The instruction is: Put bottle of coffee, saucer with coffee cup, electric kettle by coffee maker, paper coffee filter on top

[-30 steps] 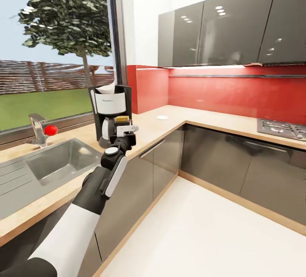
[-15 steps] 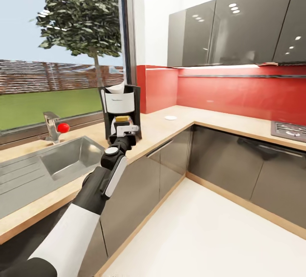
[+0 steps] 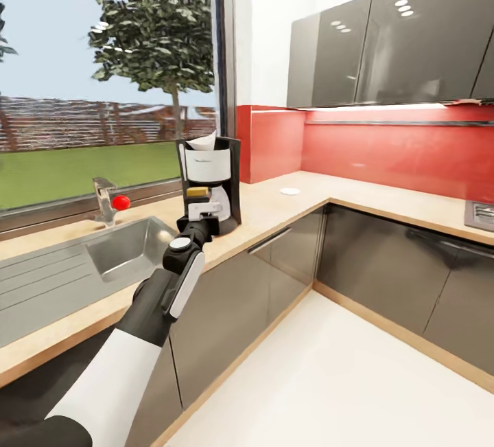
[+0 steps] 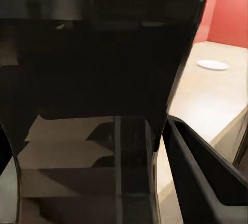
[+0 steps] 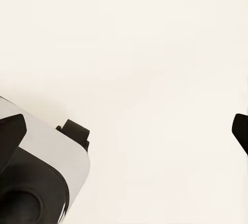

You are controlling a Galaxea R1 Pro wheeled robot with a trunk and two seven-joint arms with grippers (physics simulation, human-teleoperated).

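Kitchen countertop [image 3: 274, 210] by window: left gripper [image 3: 204, 209] held bottle of coffee [image 3: 197, 192], coffee maker [image 3: 209, 182] directly beyond; right gripper's state unclear.

A black-and-white coffee maker [image 3: 209, 182] is seen standing upright on the countertop [image 3: 274, 203] beside the window, with a white paper filter [image 3: 201, 141] set in its top. A white saucer [image 3: 290, 191] is laid flat, well apart.
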